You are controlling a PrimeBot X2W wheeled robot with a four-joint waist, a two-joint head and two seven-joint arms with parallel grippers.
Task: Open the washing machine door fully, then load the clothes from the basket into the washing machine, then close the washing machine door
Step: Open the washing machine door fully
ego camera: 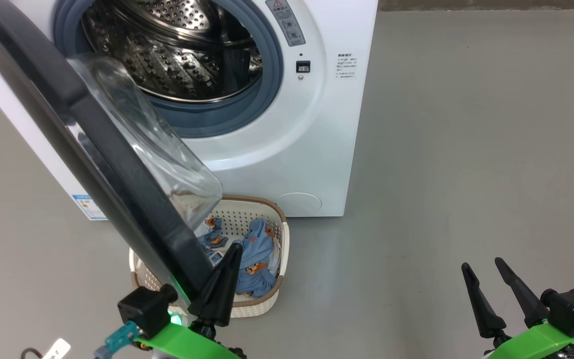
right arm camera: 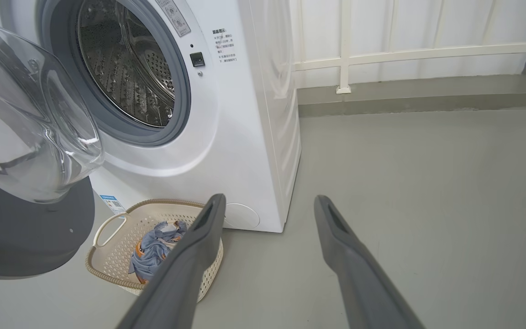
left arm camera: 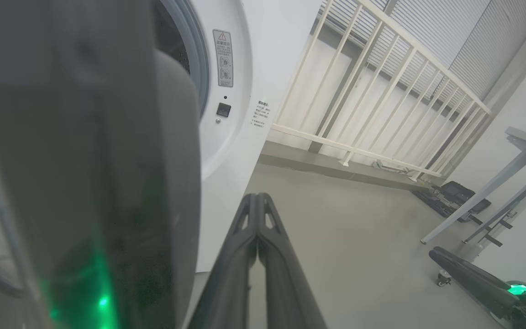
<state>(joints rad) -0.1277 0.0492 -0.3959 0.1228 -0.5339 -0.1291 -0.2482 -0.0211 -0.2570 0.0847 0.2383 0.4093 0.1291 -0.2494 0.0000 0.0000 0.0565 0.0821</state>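
The washing machine (ego camera: pixel 287 149) stands at the top with its steel drum (ego camera: pixel 177 50) exposed. Its door (ego camera: pixel 117 164) hangs open toward me, black rim running diagonally and the glass bowl (ego camera: pixel 152 144) facing the drum. Below the door sits the basket (ego camera: pixel 279 214) with the blue and orange clothes (ego camera: pixel 257 254) inside. My left gripper (ego camera: pixel 233 248) is shut with nothing in it, its tip right beside the door's lower edge and over the basket; contact is unclear. My right gripper (ego camera: pixel 482 264) stands open over bare floor at the lower right. The right wrist view shows the basket (right arm camera: pixel 107 226), clothes (right arm camera: pixel 153 246) and door (right arm camera: pixel 25 237).
Grey floor spreads out to the right of the machine. In the left wrist view a white railing (left arm camera: pixel 381 91) runs behind the machine, a grey table leg (left arm camera: pixel 482 201) stands at the right and a black device (left arm camera: pixel 454 196) lies on the floor by it.
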